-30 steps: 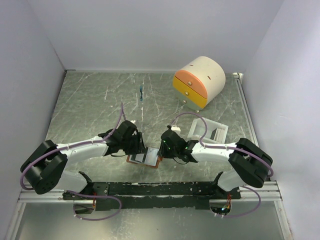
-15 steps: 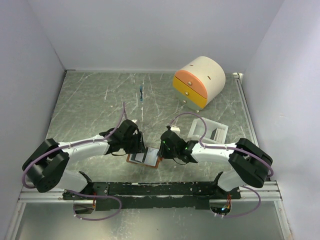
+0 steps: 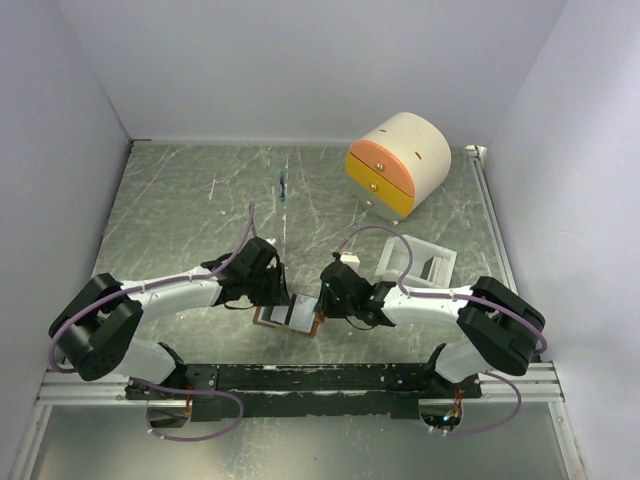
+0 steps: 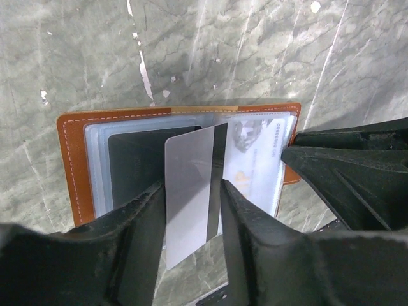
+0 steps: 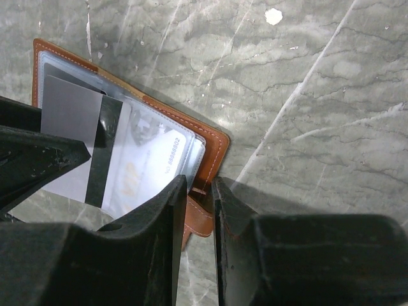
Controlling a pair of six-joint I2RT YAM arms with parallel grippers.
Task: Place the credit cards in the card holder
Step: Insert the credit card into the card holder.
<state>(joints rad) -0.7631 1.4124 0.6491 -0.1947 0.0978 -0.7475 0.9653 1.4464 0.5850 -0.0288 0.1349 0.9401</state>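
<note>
The card holder [image 3: 288, 320] lies open on the table between both arms, brown leather [image 4: 70, 166] with clear inner pockets. A grey credit card [image 4: 188, 185] with a black stripe stands on edge between the fingers of my left gripper [image 4: 192, 191], whose jaws are part open around it; its far end reaches into the holder's middle. A pale printed credit card [image 4: 255, 159] sits in the right pocket. My right gripper [image 5: 199, 186] is shut on the card holder's brown edge tab [image 5: 201, 213] at the right side. The top view shows the left gripper [image 3: 277, 297] and right gripper [image 3: 322, 306] flanking the holder.
A cream-and-orange drawer box [image 3: 398, 165] stands at the back right. A white tray [image 3: 418, 262] sits just behind the right arm. A small blue item [image 3: 284, 186] lies at the back middle. The black base rail [image 3: 320, 378] runs along the near edge.
The left jaws have narrowed around the grey card and the left arm has shifted slightly toward the holder. The right gripper and the holder have stayed put.
</note>
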